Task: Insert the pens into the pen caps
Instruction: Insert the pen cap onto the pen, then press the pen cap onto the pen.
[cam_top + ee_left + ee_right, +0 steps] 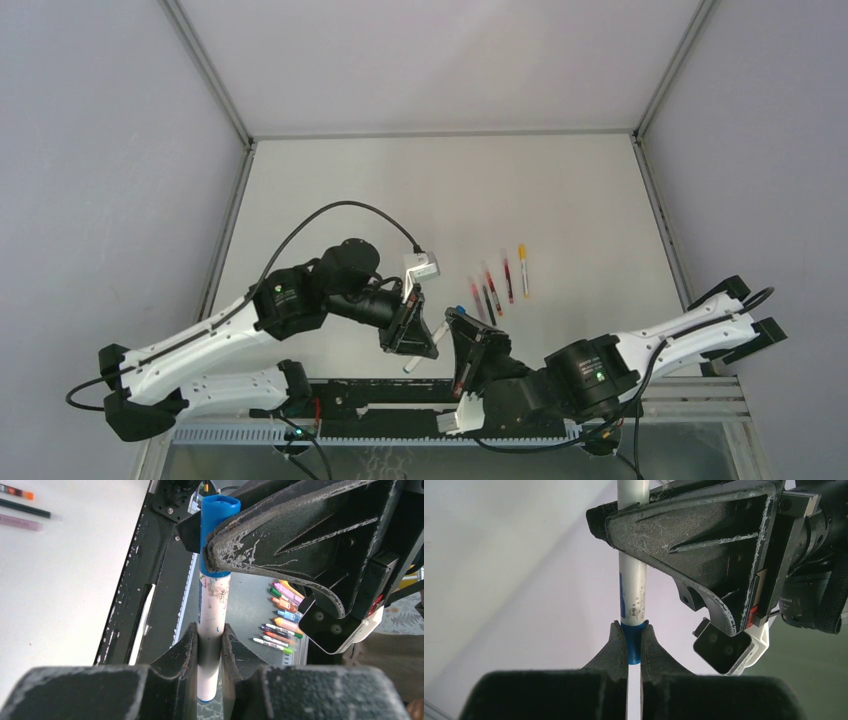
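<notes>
**Left wrist view:** My left pincer point(209, 640) fills the 6 o'clock edge. Its two dark fingers are pressed onto the whitish barrel of the blue pen point(213, 605), which runs straight up toward 12 o'clock. There the blue cap point(216, 525) sits over the pen's end, pinched by the right pincer point(202, 545), whose broad finger reaches in from 3 o'clock. Three other pens point(22, 510) lie on the desk point(65, 590) at 10 o'clock, well apart from the work.

**Right wrist view:** The right pincer's fingers rise from 6 o'clock, almost together, nipping only the blue cap. The barrel climbs to 12 o'clock, where the left pincer clamps it from 2 o'clock. Cap lip and barrel meet with no gap that I can see. How deep the tip sits inside is hidden.

**Top view:** Both arms meet at 6 o'clock on the desk, pincers nearly tip to tip with the pen between them. Its white tail pokes out toward 7 o'clock. The other pens lie in a row near the pincers, at their 1 o'clock.

I read this as the pressing-home step for the blue pair. The next move calls for the right pincer to let go of the cap, with the left grip firm and no sideways lean.
</notes>
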